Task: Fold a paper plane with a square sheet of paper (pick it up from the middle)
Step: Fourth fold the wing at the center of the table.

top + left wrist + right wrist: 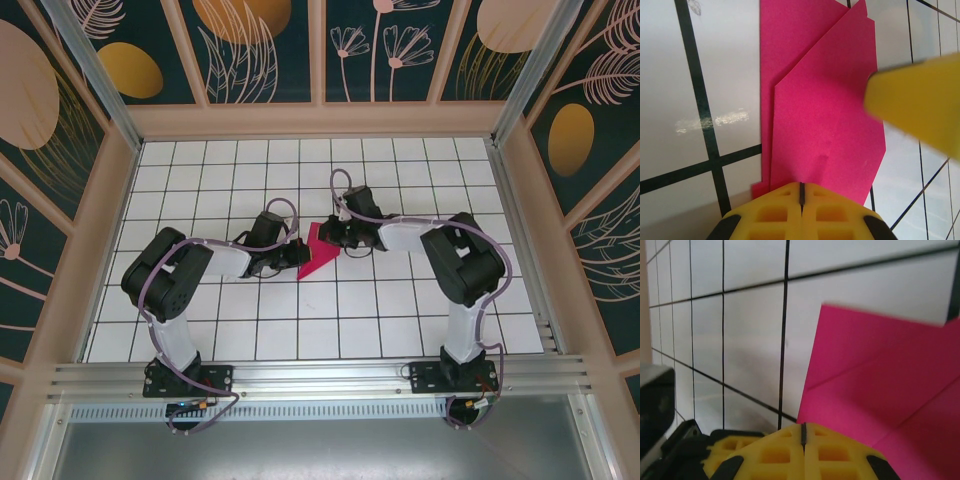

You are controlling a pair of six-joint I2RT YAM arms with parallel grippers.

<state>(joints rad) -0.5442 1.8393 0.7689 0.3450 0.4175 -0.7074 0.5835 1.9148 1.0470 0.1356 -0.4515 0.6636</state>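
Note:
The pink sheet of paper (318, 255) lies on the gridded table between my two grippers, folded into overlapping layers with a point toward the near left. In the left wrist view the paper (825, 110) shows diagonal folded edges, and its near edge runs under my left gripper (801, 192), whose yellow fingers are shut with the tips down on the paper. My right gripper (803, 432) is shut too, at the paper's (880, 385) right edge. In the top view the left gripper (297, 253) and the right gripper (336, 238) flank the paper closely. Whether either one pinches a layer is hidden.
The white table with black grid lines (330, 330) is fenced by wooden walls (320, 120). A blurred yellow finger of the right gripper (920, 100) hangs over the paper's right side in the left wrist view. A dark part of the other arm (655, 405) stands at the left of the right wrist view.

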